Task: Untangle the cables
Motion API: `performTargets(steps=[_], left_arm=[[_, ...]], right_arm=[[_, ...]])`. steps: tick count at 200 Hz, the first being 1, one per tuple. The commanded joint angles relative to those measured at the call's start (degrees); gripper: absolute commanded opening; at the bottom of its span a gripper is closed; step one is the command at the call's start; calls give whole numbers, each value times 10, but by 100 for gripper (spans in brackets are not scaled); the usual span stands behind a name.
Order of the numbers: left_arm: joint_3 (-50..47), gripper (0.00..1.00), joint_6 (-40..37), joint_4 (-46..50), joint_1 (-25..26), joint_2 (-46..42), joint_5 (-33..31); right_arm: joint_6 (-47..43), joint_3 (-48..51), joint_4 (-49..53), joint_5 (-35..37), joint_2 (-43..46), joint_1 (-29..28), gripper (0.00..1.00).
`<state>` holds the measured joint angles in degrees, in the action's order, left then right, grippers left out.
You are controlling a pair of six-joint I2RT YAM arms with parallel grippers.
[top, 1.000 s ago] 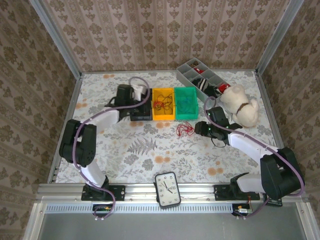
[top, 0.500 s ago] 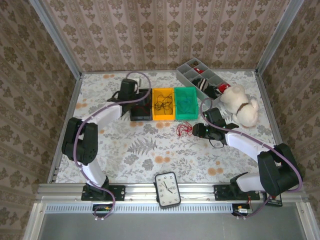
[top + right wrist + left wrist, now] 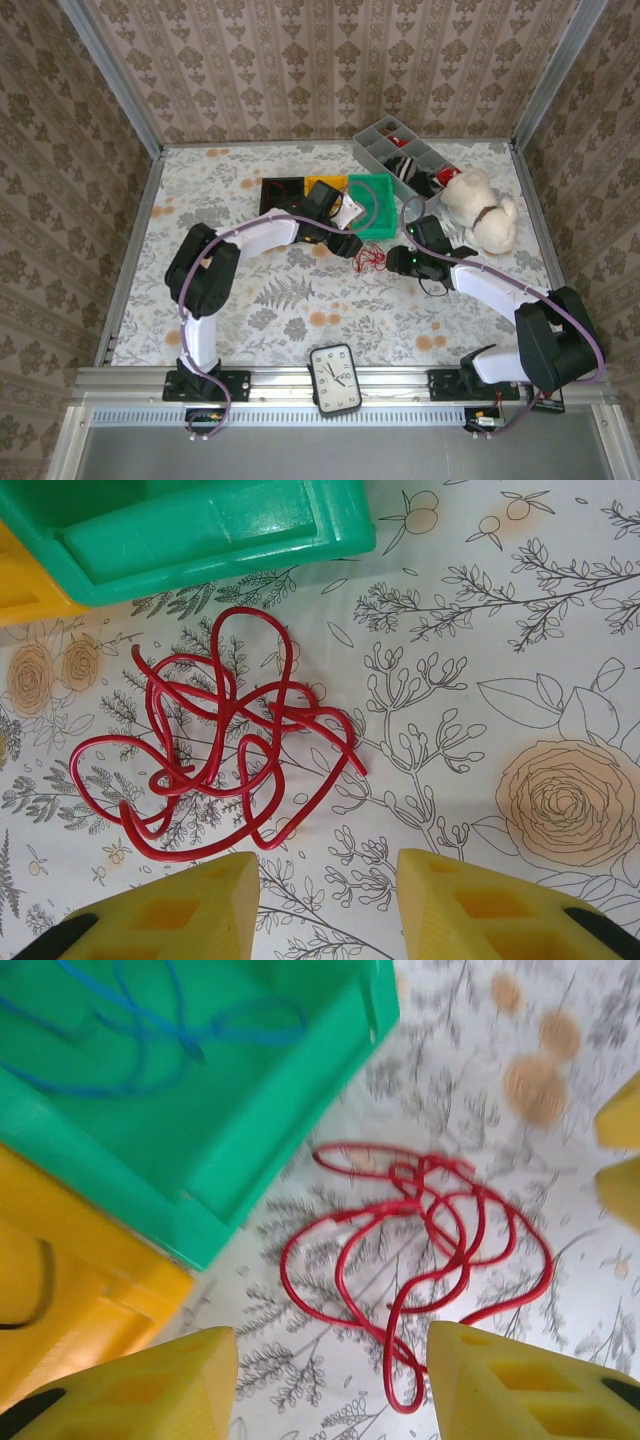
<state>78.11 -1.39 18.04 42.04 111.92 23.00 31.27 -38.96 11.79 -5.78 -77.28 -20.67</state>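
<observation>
Cables, four: one red cable (image 3: 220,770), a loose loopy bunch on the table (image 3: 250,300) just in front of the green bin (image 3: 378,218); one blue cable (image 3: 150,1020) inside the green bin; one black cable (image 3: 45,1280), partly seen, inside the yellow bin (image 3: 90,1300); another red cable inside the black bin.
Bins, three, in a row: black bin (image 3: 280,190), yellow, green; touching side to side.
Grippers, two: left gripper (image 3: 328,1345) with fingers spread, over the red cable's near end; right gripper (image 3: 325,865) with fingers spread, beside the red cable, not touching it.
Other: one grey tray (image 3: 385,148); one plush dog (image 3: 480,210); one clock (image 3: 335,378).
</observation>
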Motion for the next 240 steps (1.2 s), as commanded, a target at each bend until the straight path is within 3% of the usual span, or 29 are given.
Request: performTargets(steps=[1, 18, 94, 134, 210, 240], left_arm=[[18, 50, -36, 42, 7, 17, 34], [19, 43, -32, 37, 7, 27, 35], [26, 31, -19, 21, 22, 61, 44], [33, 0, -12, 18, 26, 66, 36], [-7, 0, 0, -12, 25, 21, 60], [-24, 0, 6, -28, 19, 1, 69]], right_arm=[[1, -9, 3, 8, 0, 0, 41], [2, -8, 4, 8, 2, 0, 41], [2, -10, 0, -1, -6, 0, 41], [2, -22, -1, -11, -19, -1, 42], [14, -68, -20, -32, -123, -12, 43], [14, -100, 32, -17, -181, -28, 40]])
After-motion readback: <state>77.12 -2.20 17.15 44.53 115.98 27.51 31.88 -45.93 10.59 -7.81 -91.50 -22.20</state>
